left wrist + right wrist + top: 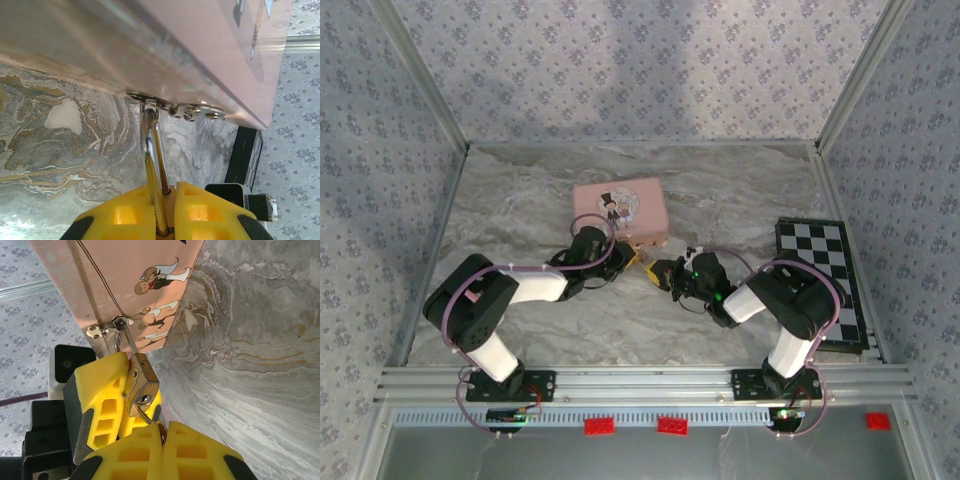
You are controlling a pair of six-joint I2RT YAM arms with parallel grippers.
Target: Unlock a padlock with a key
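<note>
The padlock (141, 385) is a small brass block. Its silvery shackle (155, 150) hangs from the metal hasp (175, 107) of the pink tin (620, 205). My left gripper (170, 200) is shut on the padlock body, its yellow fingers (102, 400) pressing both sides. My right gripper (162, 432) is shut on the key (146, 416). The key's thin blade slants up to the padlock's bottom face and its tip touches just below the keyhole (144, 400). In the top view the left gripper (628, 262) and right gripper (660, 272) meet in front of the tin.
A black-and-white checkerboard (820, 280) lies at the right, close to the right arm. The marbled table (520, 210) is ringed by patterned walls, with a metal rail (640, 380) along the near edge.
</note>
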